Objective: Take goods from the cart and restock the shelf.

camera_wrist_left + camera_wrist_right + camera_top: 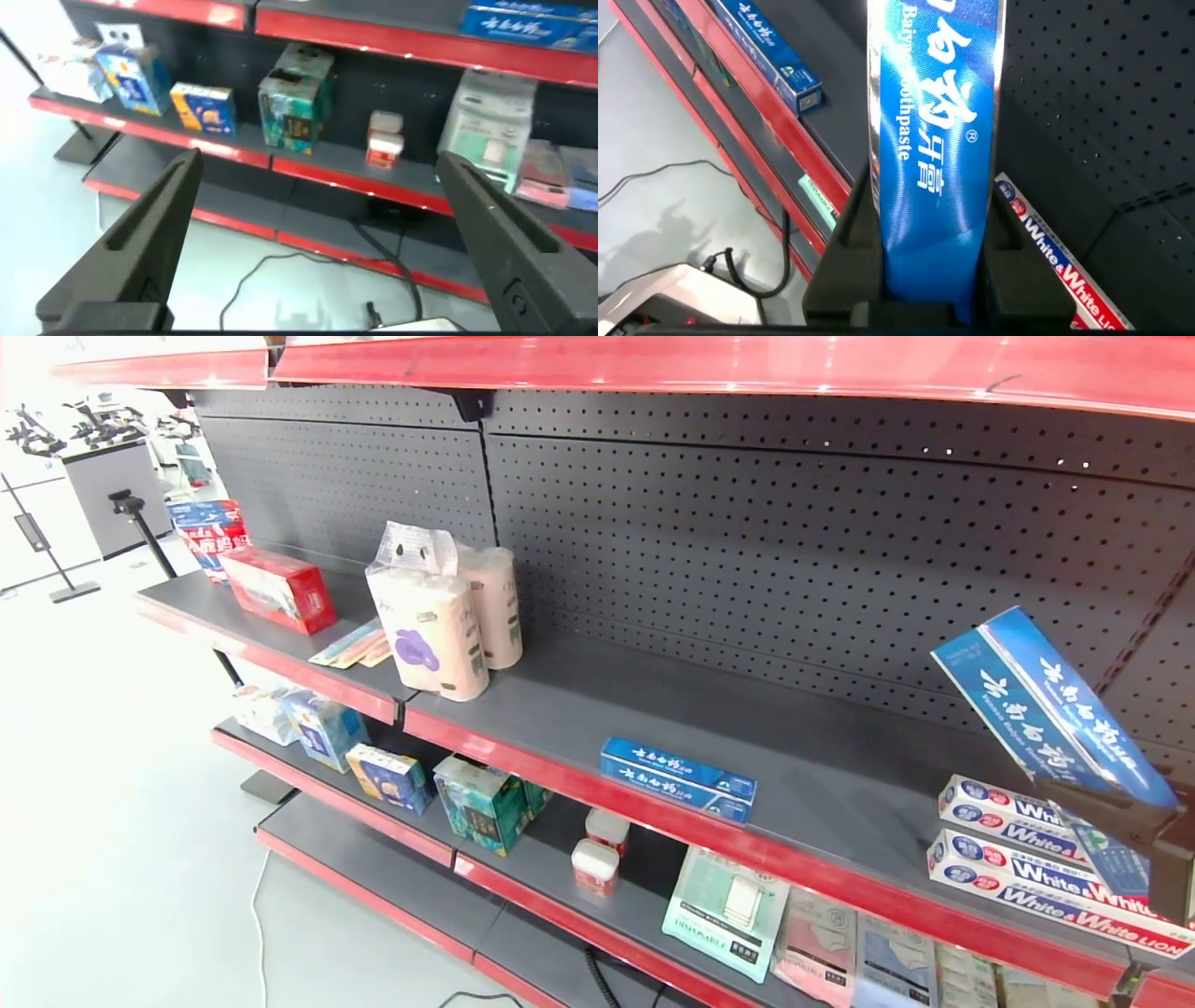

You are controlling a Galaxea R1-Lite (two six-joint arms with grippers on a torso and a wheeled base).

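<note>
My right gripper point(1125, 817) is shut on a long blue toothpaste box point(1050, 705), holding it tilted above the right end of the middle shelf point(840, 784). In the right wrist view the same blue toothpaste box point(934, 140) runs up between the two black fingers point(854, 233). A matching blue box point(677, 777) lies flat near the shelf's front edge, also seen as the blue box point(771, 51). My left gripper point(318, 233) hangs open with nothing between its fingers, low in front of the lower shelves.
White toothpaste boxes point(1036, 859) are stacked under the held box. Tissue roll packs point(443, 616) and a red box point(278, 588) stand farther left. The lower shelf point(523, 868) carries small boxes and packets; a cable point(374, 257) lies on the floor.
</note>
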